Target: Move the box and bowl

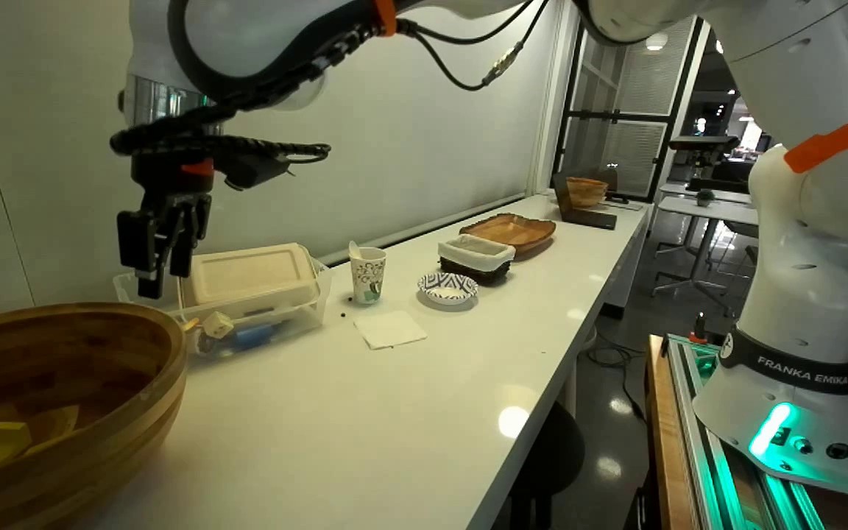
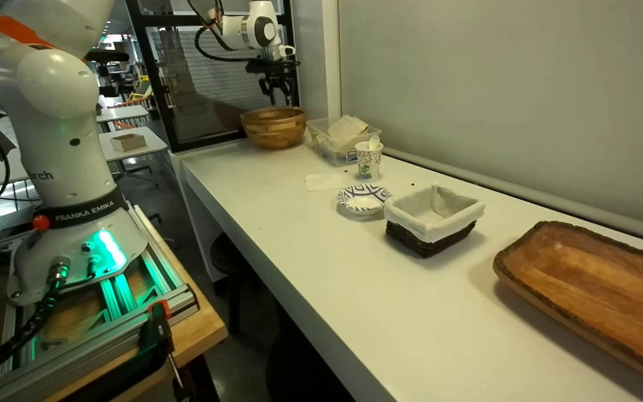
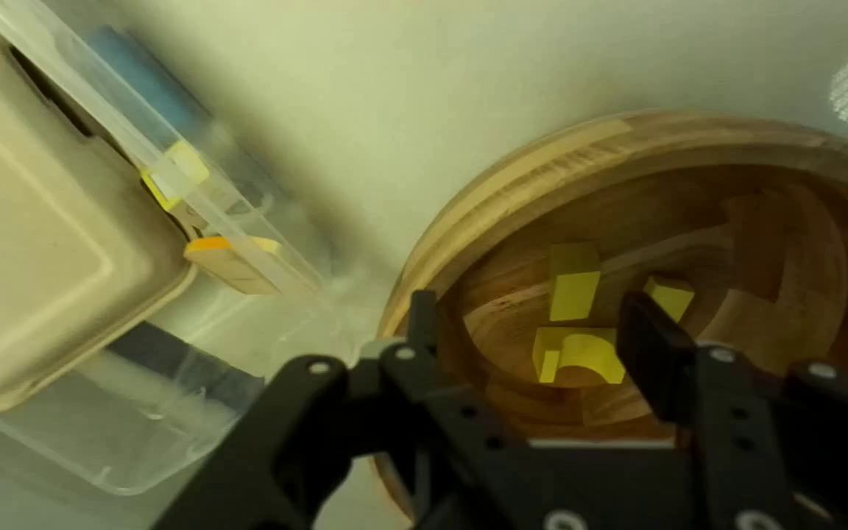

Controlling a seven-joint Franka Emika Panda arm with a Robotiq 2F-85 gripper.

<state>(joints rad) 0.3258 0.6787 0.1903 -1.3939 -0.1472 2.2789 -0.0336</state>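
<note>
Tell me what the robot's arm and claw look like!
The arm is white and rounded, with orange bands, dark cables along it, and a black collar that says FRANKA EMIKA in white. A light glows green on its base. The claw is black with two fingers.

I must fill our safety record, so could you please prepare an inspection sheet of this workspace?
Surface: white counter with dark specks.
Job's things: white-lined box upright on the counter; large wooden bowl holds yellow pieces.
Clutter: clear bin with beige clamshell, patterned cup, napkin, blue-white dish, wooden tray.
Tool: open, apparently above the large wooden bowl; held object: nothing seen.
Cables: looped cable at the arm; floor cable below the counter.
Surroundings: dark stool below the counter's edge; laptop at its far end in an exterior view.
</note>
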